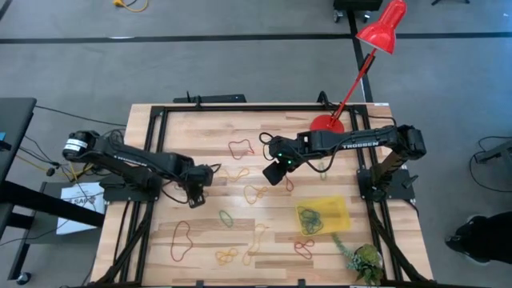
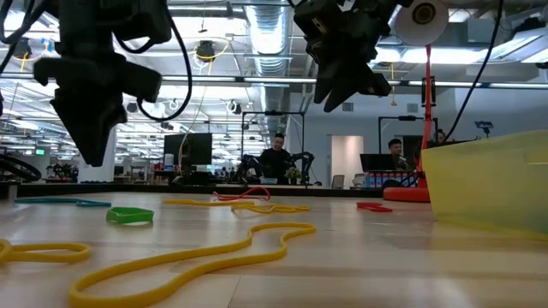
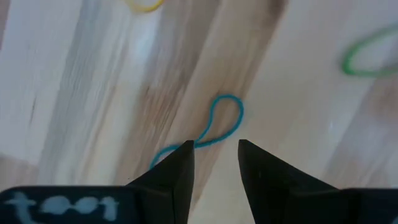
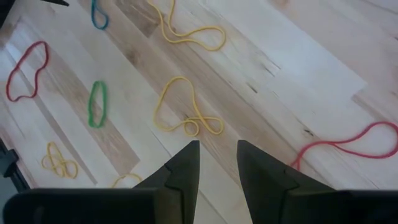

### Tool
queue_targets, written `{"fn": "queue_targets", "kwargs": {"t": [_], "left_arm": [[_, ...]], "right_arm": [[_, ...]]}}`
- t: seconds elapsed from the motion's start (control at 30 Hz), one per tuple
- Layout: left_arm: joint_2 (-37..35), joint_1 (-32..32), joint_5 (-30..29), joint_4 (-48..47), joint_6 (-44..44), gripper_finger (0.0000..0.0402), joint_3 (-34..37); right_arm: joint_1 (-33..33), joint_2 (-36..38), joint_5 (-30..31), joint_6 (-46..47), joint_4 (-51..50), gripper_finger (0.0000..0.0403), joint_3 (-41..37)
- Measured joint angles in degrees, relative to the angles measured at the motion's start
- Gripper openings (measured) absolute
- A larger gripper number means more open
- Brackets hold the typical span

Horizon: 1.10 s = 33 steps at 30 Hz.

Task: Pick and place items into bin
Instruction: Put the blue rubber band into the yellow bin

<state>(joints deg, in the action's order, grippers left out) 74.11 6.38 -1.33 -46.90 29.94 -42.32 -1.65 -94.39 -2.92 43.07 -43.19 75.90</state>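
Observation:
Several rubber bands lie flat on the wooden table (image 1: 200, 136): a red one (image 1: 240, 149), a yellow one (image 1: 256, 194), a green one (image 1: 226, 216), a big red loop (image 1: 182, 238). The yellow bin (image 1: 324, 214) stands at the near right with several bands inside. My left gripper (image 1: 196, 180) is open and empty above the table, with a blue band (image 3: 217, 124) just ahead of its fingers (image 3: 214, 155). My right gripper (image 1: 276, 170) is open and empty, held above the table's middle, over a twisted yellow band (image 4: 186, 115).
A red lamp's base (image 1: 326, 122) stands at the far right, and its shade leans out beyond the table. A green plant sprig (image 1: 360, 256) lies by the near right corner. Black rails frame the table. People sit in the room behind (image 2: 276, 158).

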Motion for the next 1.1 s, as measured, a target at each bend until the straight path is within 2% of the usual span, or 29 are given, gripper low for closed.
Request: {"fn": "queue_targets", "kwargs": {"t": [0.23, 0.4, 0.63, 0.73, 1.1], "left_arm": [[7.17, 3.20, -2.27, 0.40, 6.29, 0.0114, 0.02], [9.93, 3.91, -7.98, 0.14, 5.63, 0.0114, 0.02], [10.44, 3.70, -5.80, 2.17, 2.90, 0.0114, 0.08], [10.36, 4.12, -4.32, 6.42, 2.33, 0.0114, 1.74], [9.86, 3.12, -2.09, 12.84, 5.01, 0.0103, 6.61]], "right_arm": [[0.00, 0.00, 0.01, -1.10, 0.44, 0.0102, 0.00], [0.00, 0.00, 0.00, -1.53, 0.42, 0.0102, 0.00], [0.07, 0.00, 0.00, -1.53, 0.40, 0.0102, 0.00], [0.11, 0.00, 0.00, -1.51, 0.39, 0.0102, 0.00], [0.11, 0.00, 0.00, -1.50, 0.40, 0.0102, 0.00]]}}
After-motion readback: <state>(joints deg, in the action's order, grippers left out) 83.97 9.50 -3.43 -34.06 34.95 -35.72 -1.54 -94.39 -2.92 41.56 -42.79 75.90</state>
